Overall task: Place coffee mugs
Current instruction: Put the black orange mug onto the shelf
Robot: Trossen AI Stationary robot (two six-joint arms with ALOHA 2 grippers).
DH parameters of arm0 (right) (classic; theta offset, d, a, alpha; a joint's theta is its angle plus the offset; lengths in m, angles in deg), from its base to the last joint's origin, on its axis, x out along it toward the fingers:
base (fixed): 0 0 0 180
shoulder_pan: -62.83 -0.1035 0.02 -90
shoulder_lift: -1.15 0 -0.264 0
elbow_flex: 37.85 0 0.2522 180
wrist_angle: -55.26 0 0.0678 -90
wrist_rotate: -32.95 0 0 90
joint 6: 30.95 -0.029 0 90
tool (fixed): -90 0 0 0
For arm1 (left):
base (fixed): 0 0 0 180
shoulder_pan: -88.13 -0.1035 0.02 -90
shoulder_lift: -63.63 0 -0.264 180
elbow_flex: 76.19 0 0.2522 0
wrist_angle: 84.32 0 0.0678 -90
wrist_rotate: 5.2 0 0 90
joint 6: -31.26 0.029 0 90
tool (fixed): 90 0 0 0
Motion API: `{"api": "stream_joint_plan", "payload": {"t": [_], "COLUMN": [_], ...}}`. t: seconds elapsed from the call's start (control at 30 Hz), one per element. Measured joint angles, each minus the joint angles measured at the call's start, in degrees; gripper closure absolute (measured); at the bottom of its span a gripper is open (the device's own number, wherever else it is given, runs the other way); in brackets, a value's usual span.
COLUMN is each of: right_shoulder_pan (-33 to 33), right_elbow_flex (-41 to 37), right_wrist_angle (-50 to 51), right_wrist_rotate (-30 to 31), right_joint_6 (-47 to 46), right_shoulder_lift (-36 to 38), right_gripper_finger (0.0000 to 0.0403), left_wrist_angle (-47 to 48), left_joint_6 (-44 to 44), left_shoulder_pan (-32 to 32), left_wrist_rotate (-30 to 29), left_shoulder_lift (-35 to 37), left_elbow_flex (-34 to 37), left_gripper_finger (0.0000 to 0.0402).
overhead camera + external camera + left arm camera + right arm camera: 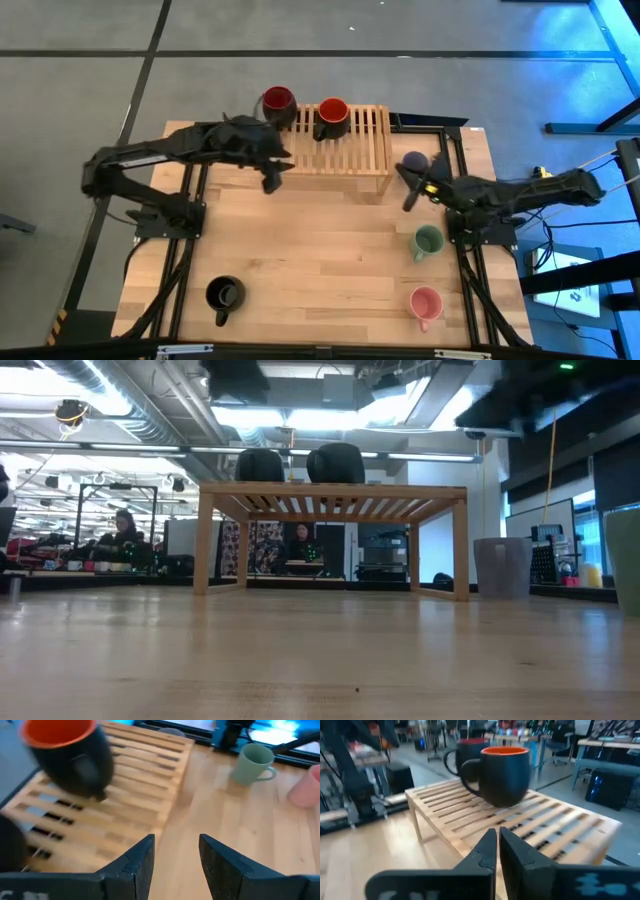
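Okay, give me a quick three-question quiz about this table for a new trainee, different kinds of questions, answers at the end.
1. True or false: two mugs stand on the wooden rack.
2. Which mug sits nearest the right gripper? A) black mug B) lavender-blue mug C) pink mug
3. Fill in: the left gripper, empty, has its fingers ____.

Key:
1. True: the dark red mug and the red-orange mug.
2. B, the lavender-blue mug; the black mug and pink mug stand at the table's near edge.
3. Open.

text: none legible | labels: none | numbers: none | signs: none
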Motion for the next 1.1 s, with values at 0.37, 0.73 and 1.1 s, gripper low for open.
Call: {"api": "stream_joint_plan", "payload": {"t": [0.37,0.73,1.1], "right_shoulder_pan": [24.35,31.09,32.68], "right_elbow_flex": [21.96,26.41,26.41], "right_wrist_angle": [0.53,-1.7,-9.13], "right_wrist_rotate": [-27.99,-30.77,-29.15], "right_joint_6": [0.52,4.22,4.61], "right_shoulder_lift": [-30.72,-42.45,-46.88], "right_gripper_finger": [0.0393,0.0393,0.0393], "left_wrist_angle": [-0.77,-0.5,-0.5], "left_joint_6": [5.52,6.57,6.54], "left_shoulder_pan": [-2.49,-2.67,-2.67], "left_wrist_rotate": [-10.0,-10.16,-10.18], "left_shoulder_lift": [11.01,11.22,11.19], "left_elbow_flex": [8.24,8.42,8.42], "left_gripper_finger": [0.0253,0.0253,0.0253]}}
